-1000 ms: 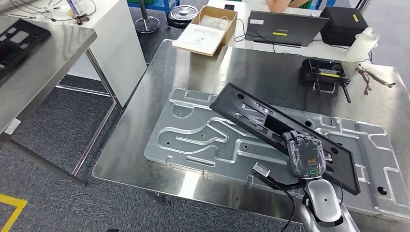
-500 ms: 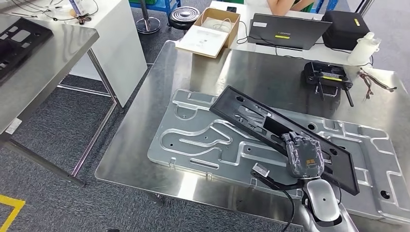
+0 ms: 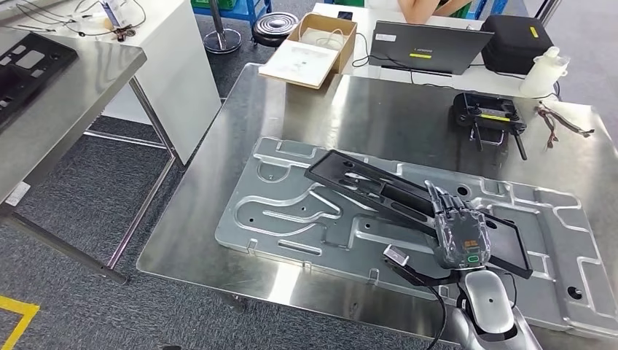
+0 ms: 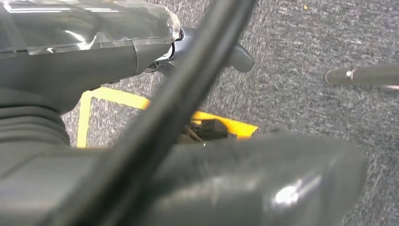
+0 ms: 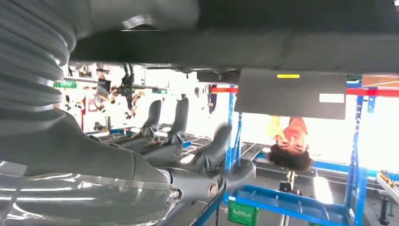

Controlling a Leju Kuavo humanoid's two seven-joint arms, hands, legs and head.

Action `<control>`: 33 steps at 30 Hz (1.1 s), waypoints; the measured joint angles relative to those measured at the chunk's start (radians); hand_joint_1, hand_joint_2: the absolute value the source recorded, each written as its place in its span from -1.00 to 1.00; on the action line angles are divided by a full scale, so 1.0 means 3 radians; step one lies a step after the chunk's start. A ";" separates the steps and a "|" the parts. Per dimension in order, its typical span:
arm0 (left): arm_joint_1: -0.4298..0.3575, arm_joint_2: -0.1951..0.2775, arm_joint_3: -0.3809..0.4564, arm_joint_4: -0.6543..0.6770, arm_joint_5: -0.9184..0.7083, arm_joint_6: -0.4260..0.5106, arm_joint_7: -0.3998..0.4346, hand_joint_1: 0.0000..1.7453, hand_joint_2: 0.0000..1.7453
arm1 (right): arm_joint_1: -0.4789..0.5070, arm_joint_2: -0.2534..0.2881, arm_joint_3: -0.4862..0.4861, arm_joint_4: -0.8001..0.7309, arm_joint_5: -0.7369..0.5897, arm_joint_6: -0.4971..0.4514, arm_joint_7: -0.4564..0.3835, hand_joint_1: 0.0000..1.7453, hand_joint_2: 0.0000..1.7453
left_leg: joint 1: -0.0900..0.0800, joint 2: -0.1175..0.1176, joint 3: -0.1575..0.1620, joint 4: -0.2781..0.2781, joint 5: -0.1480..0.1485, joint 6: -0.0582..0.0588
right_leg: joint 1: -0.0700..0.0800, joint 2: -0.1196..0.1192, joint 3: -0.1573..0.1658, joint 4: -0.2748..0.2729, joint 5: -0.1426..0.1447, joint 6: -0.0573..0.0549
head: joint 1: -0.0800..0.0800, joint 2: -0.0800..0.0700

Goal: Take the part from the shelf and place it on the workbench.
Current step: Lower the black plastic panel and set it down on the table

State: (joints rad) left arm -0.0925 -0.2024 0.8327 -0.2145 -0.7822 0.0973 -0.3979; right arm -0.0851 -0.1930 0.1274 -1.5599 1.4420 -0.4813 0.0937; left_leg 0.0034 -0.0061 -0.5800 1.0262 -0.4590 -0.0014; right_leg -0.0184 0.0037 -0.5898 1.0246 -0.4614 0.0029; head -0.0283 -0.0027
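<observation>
Black frame part (image 3: 379,193) is seen lying nearly flat across the grooved aluminium plate (image 3: 291,211) on the steel bench (image 3: 350,109). Right hand (image 3: 459,233) is placed over the part's near end, fingers (image 3: 446,204) extended; grip on it cannot be told. Left hand (image 4: 141,42) is seen hanging over grey carpet, fingers' state unclear.

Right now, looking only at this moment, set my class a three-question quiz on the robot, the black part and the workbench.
1. True or false: the black part lies over the grey metal plate on the workbench.
2. Which hand is at the part: A) left hand, B) right hand?
3. Fill in: beyond the workbench, next to the laptop, stands an open cardboard ____.

Key: 1 true; 2 B; 3 box.
</observation>
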 joint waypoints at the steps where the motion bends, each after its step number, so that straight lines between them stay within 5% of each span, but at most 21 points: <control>1: 0.0001 0.0000 0.0010 0.0000 0.0008 -0.0002 0.0000 -1.00 -1.00 | -0.0001 0.0000 -0.0006 0.0007 -0.0018 0.0012 0.0003 -1.00 1.00 | 0.0002 0.0001 -0.0028 0.0068 -0.0051 -0.0016 | -0.0006 -0.0002 0.0005 -0.0012 0.0007 -0.0024 | 0.0000 0.0000; 4: 0.0008 -0.0001 0.0045 0.0000 0.0033 0.0007 -0.0014 -1.00 -1.00 | 0.0031 0.0001 -0.0044 0.0026 -0.0098 0.0055 0.0009 -1.00 1.00 | 0.0009 0.0002 -0.0279 0.0632 -0.0353 -0.0040 | -0.0002 -0.0018 0.0008 -0.0021 0.0013 -0.0066 | 0.0000 0.0000; 6: 0.0027 -0.0002 0.0058 0.0000 0.0040 0.0035 -0.0025 -1.00 -1.00 | 0.0083 0.0002 -0.0067 0.0032 -0.0131 0.0058 0.0006 -1.00 1.00 | 0.0010 0.0003 -0.0415 0.0928 -0.0433 -0.0043 | 0.0010 -0.0022 0.0005 -0.0014 0.0010 -0.0071 | 0.0000 0.0000; 8: 0.0040 -0.0002 0.0066 0.0000 0.0025 0.0073 -0.0026 -1.00 -1.00 | 0.0117 0.0004 -0.0079 0.0033 -0.0139 0.0056 0.0002 -1.00 1.00 | 0.0009 0.0002 -0.0320 0.0739 -0.0273 -0.0024 | 0.0018 -0.0015 0.0008 -0.0007 0.0007 -0.0073 | 0.0000 0.0000; 11: 0.0031 0.0002 0.0068 -0.0001 -0.0027 0.0118 0.0006 -1.00 -1.00 | 0.0125 0.0008 -0.0089 0.0032 -0.0140 0.0055 -0.0004 -1.00 1.00 | -0.0008 0.0003 -0.0009 0.0102 -0.0023 0.0033 | 0.0030 -0.0004 0.0014 -0.0001 0.0001 -0.0053 | 0.0000 0.0000; 16: 0.0027 0.0000 0.0068 -0.0001 -0.0049 0.0102 0.0011 -1.00 -1.00 | 0.0123 0.0018 -0.0092 0.0030 -0.0141 0.0057 -0.0015 -1.00 1.00 | -0.0003 0.0008 0.0059 -0.0070 0.0031 0.0099 | 0.0031 -0.0004 -0.0005 0.0036 -0.0030 0.0034 | 0.0000 0.0000; 20: 0.0024 -0.0004 0.0071 -0.0001 -0.0037 0.0070 -0.0006 -1.00 -1.00 | 0.0137 0.0019 -0.0110 0.0035 -0.0142 0.0057 -0.0018 -1.00 1.00 | 0.0011 0.0015 0.0063 -0.0104 0.0060 0.0136 | 0.0008 -0.0006 -0.0328 0.0721 -0.0388 0.0088 | 0.0001 0.0000; 21: 0.0027 -0.0004 0.0072 -0.0001 -0.0031 0.0054 -0.0004 -1.00 -1.00 | 0.0146 0.0019 -0.0113 0.0040 -0.0143 0.0057 -0.0019 -1.00 1.00 | 0.0011 0.0015 0.0063 -0.0102 0.0059 0.0135 | 0.0000 -0.0006 -0.0388 0.0842 -0.0410 0.0101 | 0.0001 0.0000; 23: 0.0033 -0.0006 0.0075 -0.0001 -0.0017 0.0031 0.0000 -1.00 -1.00 | 0.0155 0.0019 -0.0119 0.0047 -0.0144 0.0057 -0.0021 -1.00 1.00 | 0.0013 0.0014 0.0064 -0.0088 0.0057 0.0127 | -0.0016 -0.0009 -0.0334 0.0723 -0.0272 0.0117 | 0.0001 0.0000; 25: 0.0033 -0.0008 0.0081 -0.0001 -0.0010 0.0013 0.0001 -1.00 -1.00 | 0.0149 0.0019 -0.0125 0.0050 -0.0145 0.0057 -0.0022 -1.00 1.00 | 0.0011 0.0011 0.0056 -0.0053 0.0044 0.0103 | -0.0025 -0.0011 -0.0115 0.0286 -0.0061 0.0117 | 0.0001 0.0000; 27: 0.0031 -0.0008 0.0093 -0.0001 -0.0006 -0.0013 0.0000 -1.00 -1.00 | 0.0143 0.0019 -0.0129 0.0052 -0.0147 0.0057 -0.0024 -1.00 1.00 | 0.0001 0.0005 0.0032 -0.0019 0.0033 0.0070 | -0.0016 -0.0003 -0.0006 0.0038 0.0018 0.0092 | 0.0000 0.0000; 31: 0.0034 -0.0008 0.0120 -0.0001 0.0003 -0.0032 -0.0001 -1.00 -1.00 | 0.0141 0.0020 -0.0134 0.0053 -0.0147 0.0057 -0.0025 -1.00 1.00 | 0.0003 0.0002 -0.0005 0.0024 -0.0005 0.0002 | -0.0014 -0.0002 -0.0037 0.0007 0.0053 0.0000 | 0.0000 0.0000; 33: 0.0034 -0.0008 0.0124 -0.0001 0.0003 -0.0032 -0.0001 -1.00 -1.00 | 0.0139 0.0020 -0.0134 0.0053 -0.0147 0.0057 -0.0025 -1.00 1.00 | 0.0011 0.0004 -0.0097 0.0279 -0.0224 -0.0024 | -0.0020 -0.0014 -0.0062 -0.0008 0.0087 -0.0047 | 0.0000 0.0000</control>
State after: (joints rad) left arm -0.0823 -0.2049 0.8700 -0.2148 -0.7813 0.0877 -0.3983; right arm -0.0434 -0.1869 0.0874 -1.5440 1.3977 -0.4643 0.0862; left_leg 0.0067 -0.0050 -0.6091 1.1098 -0.5263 -0.0086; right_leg -0.0243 -0.0007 -0.6086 1.0222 -0.4352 -0.0111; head -0.0283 -0.0027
